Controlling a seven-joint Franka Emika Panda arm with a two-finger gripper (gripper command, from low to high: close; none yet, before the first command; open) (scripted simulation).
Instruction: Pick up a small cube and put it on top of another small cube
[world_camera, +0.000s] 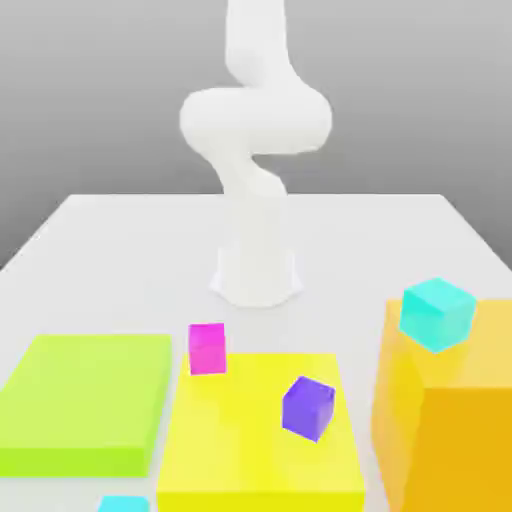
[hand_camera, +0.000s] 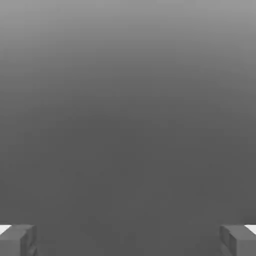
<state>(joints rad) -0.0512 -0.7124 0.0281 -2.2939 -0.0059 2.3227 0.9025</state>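
A magenta small cube (world_camera: 207, 349) stands at the far edge of a flat yellow block (world_camera: 230, 450). A purple small cube (world_camera: 307, 407) sits tilted on the same block, toward the exterior view's right. A cyan small cube (world_camera: 437, 313) rests tilted on top of a tall orange block (world_camera: 450, 420). Another cyan cube (world_camera: 123, 504) peeks in at the near edge. In the hand view my gripper (hand_camera: 128, 240) is open, its grey fingertips (hand_camera: 17, 239) far apart with nothing between them, in front of a plain grey background.
The white arm (world_camera: 255, 120) rises from its base (world_camera: 256, 275) at the middle of the white table (world_camera: 120, 250) and runs up past the frame's edge. A flat lime-green block (world_camera: 85, 400) lies at the exterior view's left, beside the yellow one.
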